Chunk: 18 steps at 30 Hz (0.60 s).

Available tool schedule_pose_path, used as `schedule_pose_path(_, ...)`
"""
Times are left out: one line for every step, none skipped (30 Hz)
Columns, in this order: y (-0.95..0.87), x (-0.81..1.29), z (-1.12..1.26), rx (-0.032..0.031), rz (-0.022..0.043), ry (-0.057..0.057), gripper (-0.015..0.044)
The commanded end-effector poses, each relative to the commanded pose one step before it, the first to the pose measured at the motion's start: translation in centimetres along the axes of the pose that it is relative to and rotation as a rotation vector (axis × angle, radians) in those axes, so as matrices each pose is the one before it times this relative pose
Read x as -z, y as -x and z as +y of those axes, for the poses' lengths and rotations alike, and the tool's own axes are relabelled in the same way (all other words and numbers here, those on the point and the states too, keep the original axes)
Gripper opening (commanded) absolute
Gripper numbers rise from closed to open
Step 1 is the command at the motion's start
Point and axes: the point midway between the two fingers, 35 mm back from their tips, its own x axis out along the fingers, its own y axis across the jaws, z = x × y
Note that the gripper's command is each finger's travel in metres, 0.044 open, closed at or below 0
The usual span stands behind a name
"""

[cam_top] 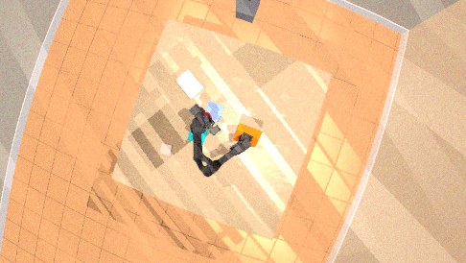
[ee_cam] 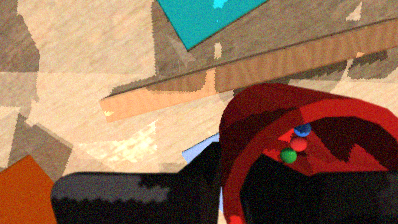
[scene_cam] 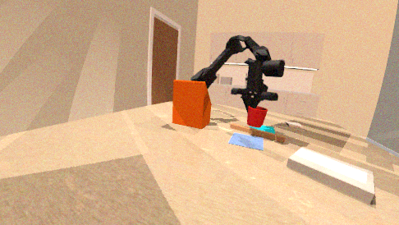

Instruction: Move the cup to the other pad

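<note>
A red cup (scene_cam: 257, 117) (ee_cam: 325, 112) hangs upright in the air, and my gripper (scene_cam: 255, 104) (ee_cam: 226, 150) (cam_top: 205, 118) is shut on its left rim. Three marbles lie inside it: a blue marble (ee_cam: 302, 130), a red marble (ee_cam: 298, 144) and a green marble (ee_cam: 288, 156). The cup is a little above a low wooden bar (scene_cam: 256, 132) (ee_cam: 280, 62). A light blue pad (scene_cam: 246, 141) (cam_top: 216, 110) (ee_cam: 200, 150) lies on the near side of the bar. A teal pad (scene_cam: 266, 129) (ee_cam: 210, 17) (cam_top: 191, 137) lies on the far side.
A tall orange block (scene_cam: 190, 103) (cam_top: 250, 133) (ee_cam: 22, 195) stands by the arm's base, left of the pads. A flat white slab (scene_cam: 332, 172) (cam_top: 190, 83) lies on the table to the right. A small white piece (cam_top: 166, 150) lies farther off.
</note>
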Motion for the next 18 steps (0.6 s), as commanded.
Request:
schedule_pose_path(0.058, -1.221, 0.335, -0.00043, -0.00286, 0.0025, 0.0000)
schedule_pose_path(0.006, -0.260, 0.064, -0.00006, -0.00010, 0.0000, 0.0000)
schedule_pose_path(0.006, -0.260, 0.064, -0.00006, -0.00010, 0.0000, 0.0000)
schedule_pose_path(0.005, -0.259, 0.065, -0.00005, -0.00010, 0.0000, 0.0000)
schedule_pose_path(0.005, -0.259, 0.066, -0.00005, -0.00010, 0.0000, 0.0000)
schedule_pose_path(0.005, -0.258, 0.067, -0.00005, -0.00010, 0.0000, 0.0000)
schedule_pose_path(0.005, -0.258, 0.066, -0.00005, -0.00010, 0.0000, 0.0000)
schedule_pose_path(0.005, -0.258, 0.066, -0.00005, -0.00010, 0.0000, 0.0000)
schedule_pose_path(0.005, -0.258, 0.066, -0.00005, -0.00010, 0.0000, 0.0000)
schedule_pose_path(0.005, -0.258, 0.066, -0.00005, -0.00010, 0.0000, 0.0000)
schedule_pose_path(0.005, -0.258, 0.066, -0.00005, -0.00010, 0.0000, 0.0000)
schedule_pose_path(0.006, -0.257, 0.066, -0.00005, -0.00010, 0.0000, 0.0000)
schedule_pose_path(0.006, -0.257, 0.066, -0.00005, -0.00010, 0.0000, 0.0000)
schedule_pose_path(0.006, -0.257, 0.066, -0.00005, -0.00010, 0.0000, 0.0000)
schedule_pose_path(0.006, -0.256, 0.066, -0.00004, -0.00010, 0.0000, 0.0000)
schedule_pose_path(0.006, -0.256, 0.066, -0.00004, -0.00010, 0.0000, 0.0000)
schedule_pose_path(0.006, -0.256, 0.067, -0.00004, -0.00010, 0.0000, 0.0000)
schedule_pose_path(0.006, -0.255, 0.067, -0.00004, -0.00010, 0.0000, 0.0000)
